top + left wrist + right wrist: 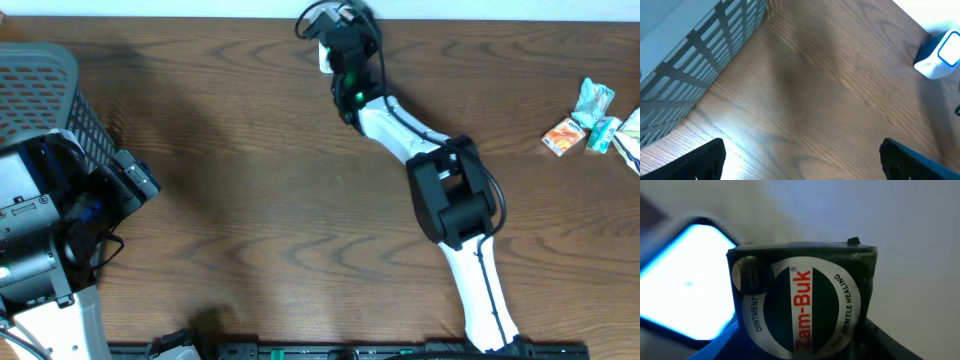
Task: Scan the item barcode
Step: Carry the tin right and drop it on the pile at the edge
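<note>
- Two arms worked at the brown bench (pixel 250 150).
- One of them, the right gripper (pixel 345 50), was clamped on a small dark green box (pixel 802 305) with "Zam-Buk" in red letters.
- The box was up at the far edge of the bench, right in front of the scanner (pixel 685 285), whose window glowed bright blue-white.
- The left gripper (pixel 802 152) had its fingers wide apart and held nothing. It hung over bare wood.
- A grey basket (pixel 50 90) stood just beside the left gripper.
- Some small packets (pixel 590 120) lay far off on the right side.
</note>
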You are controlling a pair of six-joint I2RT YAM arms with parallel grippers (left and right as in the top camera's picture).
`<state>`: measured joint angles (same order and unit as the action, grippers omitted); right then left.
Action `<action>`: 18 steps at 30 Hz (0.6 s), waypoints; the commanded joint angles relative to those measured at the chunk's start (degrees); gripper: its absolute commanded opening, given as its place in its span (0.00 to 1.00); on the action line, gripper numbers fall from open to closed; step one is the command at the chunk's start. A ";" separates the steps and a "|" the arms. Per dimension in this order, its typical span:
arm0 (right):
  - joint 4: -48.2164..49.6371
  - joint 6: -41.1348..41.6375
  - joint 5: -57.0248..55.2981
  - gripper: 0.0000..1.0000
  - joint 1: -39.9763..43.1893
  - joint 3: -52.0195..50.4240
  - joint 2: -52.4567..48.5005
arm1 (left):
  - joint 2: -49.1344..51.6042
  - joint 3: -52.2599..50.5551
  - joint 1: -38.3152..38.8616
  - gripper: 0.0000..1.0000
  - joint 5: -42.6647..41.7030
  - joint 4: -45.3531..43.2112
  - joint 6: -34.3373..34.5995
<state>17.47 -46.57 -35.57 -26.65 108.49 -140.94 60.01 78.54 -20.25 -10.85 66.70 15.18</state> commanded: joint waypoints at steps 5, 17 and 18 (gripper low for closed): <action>-10.95 11.04 -12.94 0.45 8.33 0.48 10.97 | -0.04 0.83 -0.31 0.98 -0.50 0.13 0.09; -57.77 44.11 -12.48 0.50 31.34 0.48 12.68 | -0.04 0.83 -0.31 0.98 -0.50 0.13 0.09; -60.33 45.72 -9.81 0.53 34.14 0.48 12.68 | -0.04 0.83 -0.31 0.98 -0.50 0.13 0.09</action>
<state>-40.45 -10.44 -48.45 3.33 108.71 -129.05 60.01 78.54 -20.25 -10.85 66.67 15.18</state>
